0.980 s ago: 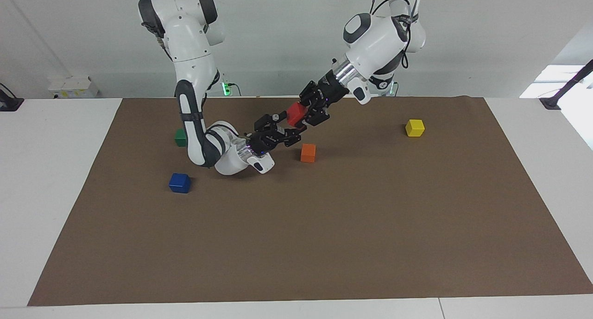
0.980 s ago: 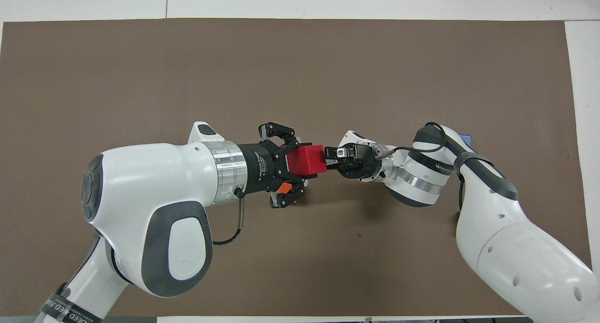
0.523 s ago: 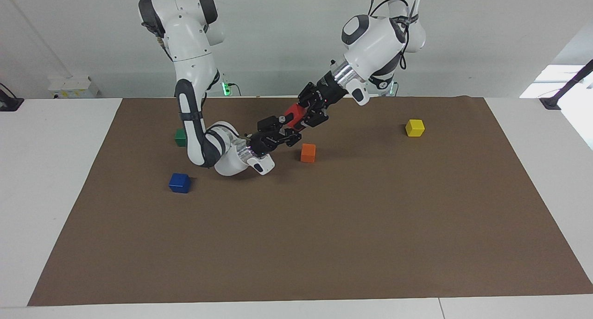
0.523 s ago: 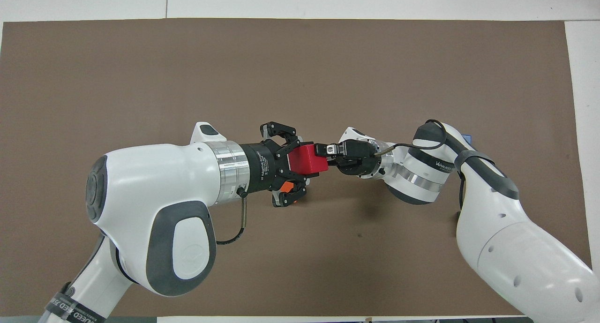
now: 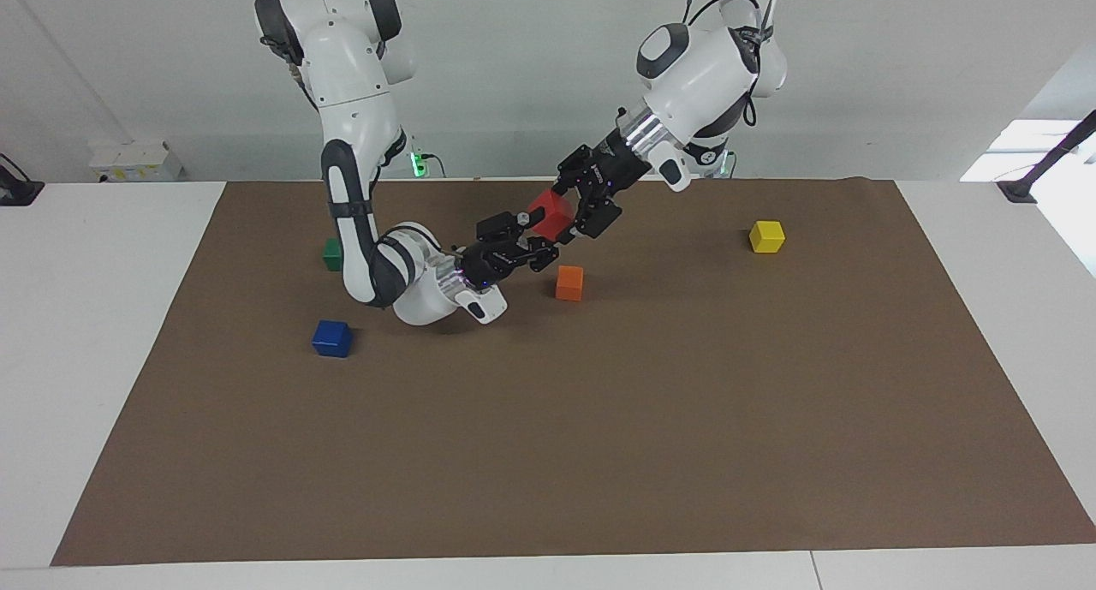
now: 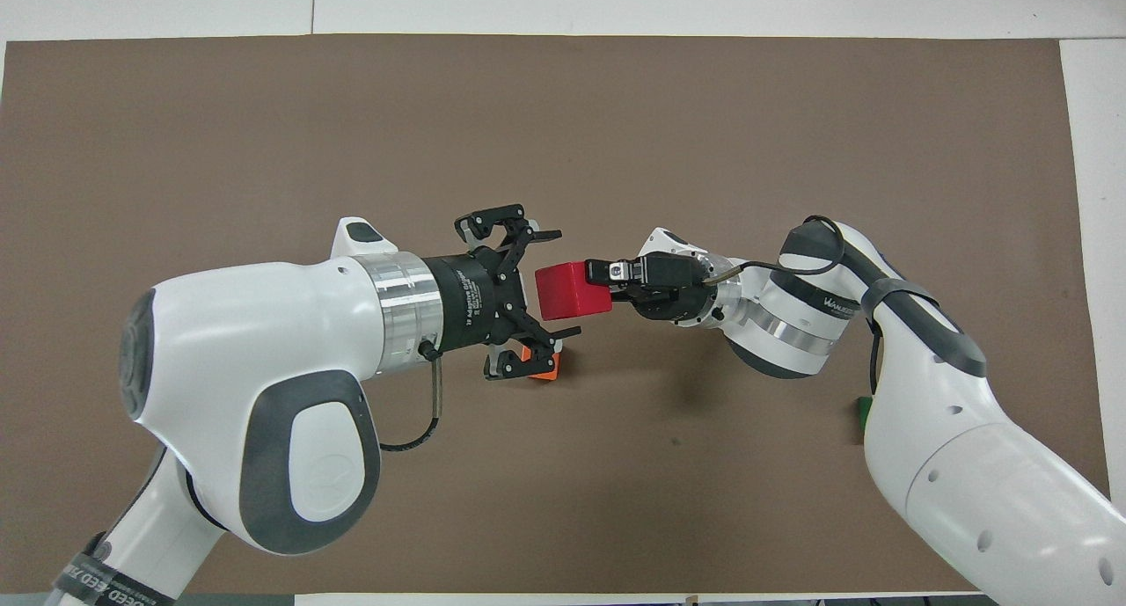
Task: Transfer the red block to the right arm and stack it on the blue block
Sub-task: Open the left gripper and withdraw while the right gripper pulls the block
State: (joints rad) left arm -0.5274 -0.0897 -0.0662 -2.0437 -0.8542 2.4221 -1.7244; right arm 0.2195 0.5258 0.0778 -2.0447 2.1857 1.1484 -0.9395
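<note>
Item: handover, mid-air, over the middle of the brown worktop (image 5: 599, 453).

Red block (image 6: 572, 291): aloft between the two grippers, over the stretch of worktop beside the orange block (image 5: 569, 283). I read it as held by the right gripper (image 6: 591, 285), whose jaws are closed on the block's end toward the right arm.

Left gripper (image 6: 550, 281): jaws spread wide, one finger on either side of the block's line with a visible gap, gripping nothing. I judge the release done and the transfer step at its close.

Blue block (image 5: 332, 338): resting on the worktop toward the right arm's end, farther from the robots than the green block (image 5: 332, 253), well apart from the grippers. Nothing on it yet.

Yellow block (image 5: 766, 236): toward the left arm's end, not involved.

Next move, my judgement: I back the left arm clear so its fingers do not catch the block, then swing the right arm over the blue block and lower squarely. The right gripper points steeply upward, so the wrist likely needs turning down before placing.

Views compared: the overhead view shows the open gap around the block plainly, but the right arm covers the blue block there and only slivers of the orange and green blocks show. The facing view shows all four resting blocks and that the red block hangs clear of the worktop, while there the two grippers overlap.
</note>
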